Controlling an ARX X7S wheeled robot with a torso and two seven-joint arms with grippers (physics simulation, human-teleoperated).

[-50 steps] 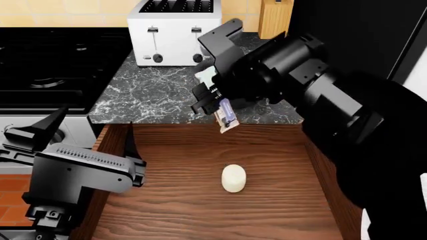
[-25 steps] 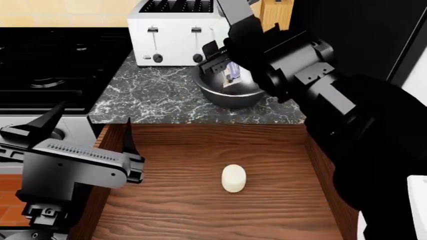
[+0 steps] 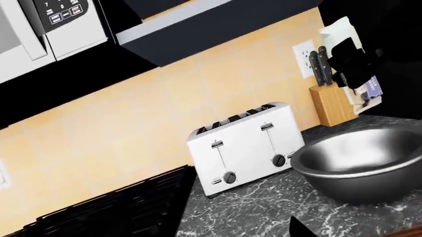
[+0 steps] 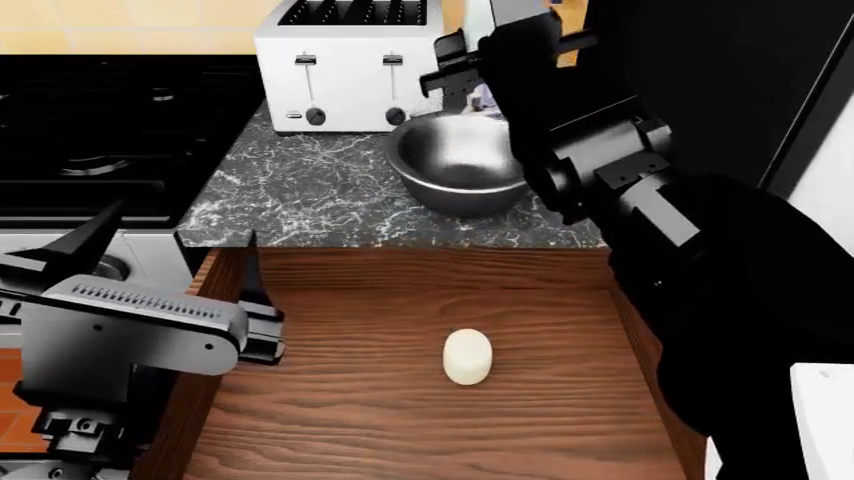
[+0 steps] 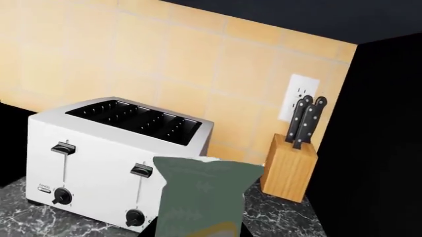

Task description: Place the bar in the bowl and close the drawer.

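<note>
Right arm has risen and pushed further back since half a second ago; right gripper (image 4: pixel 470 88) now above the far rim of the shiny brushed-steel bowl (image 4: pixel 461 165), clenched on the pale cream wrapped bar (image 3: pixel 370 93), held in air over the bowl. Left gripper (image 4: pixel 174 262) spread open, empty, over the left edge of the reddish-brown wood-grain drawer (image 4: pixel 347 400), pulled out. Short white cylinder (image 4: pixel 466 357) lies inside. White toaster (image 4: pixel 350 62), wooden knife block (image 5: pixel 289 168) behind the bowl.
</note>
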